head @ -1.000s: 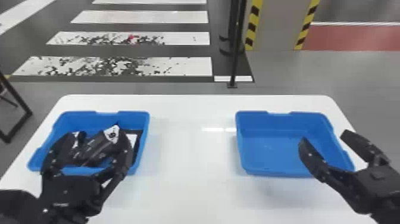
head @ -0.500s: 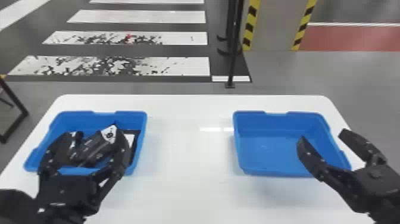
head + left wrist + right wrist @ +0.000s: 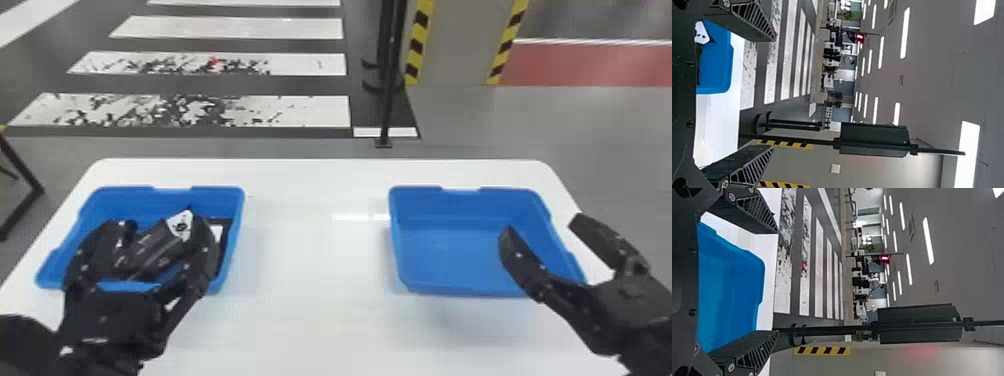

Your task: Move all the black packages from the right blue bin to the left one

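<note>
In the head view my left gripper (image 3: 160, 227) is open above the left blue bin (image 3: 240, 210), where black packages (image 3: 160, 250) with white labels lie, partly hidden behind its fingers. My right gripper (image 3: 545, 225) stands open over the right side of the right blue bin (image 3: 450, 240), whose visible floor is bare. The left wrist view has the left gripper (image 3: 772, 94) with its fingers wide apart, a bit of the left bin (image 3: 717, 62) beyond. Seen from the right wrist, the right gripper (image 3: 777, 282) holds nothing, and the right bin (image 3: 730, 286) lies past it.
Both bins stand on a white table (image 3: 315, 300), with a wide stretch of tabletop between them. Behind the table's far edge, a black pole (image 3: 389, 75) rises from the floor near a column with yellow-black stripes.
The bins and table sit slightly farther left in the head view than before. Both grippers keep nearly the same pose, still open.
</note>
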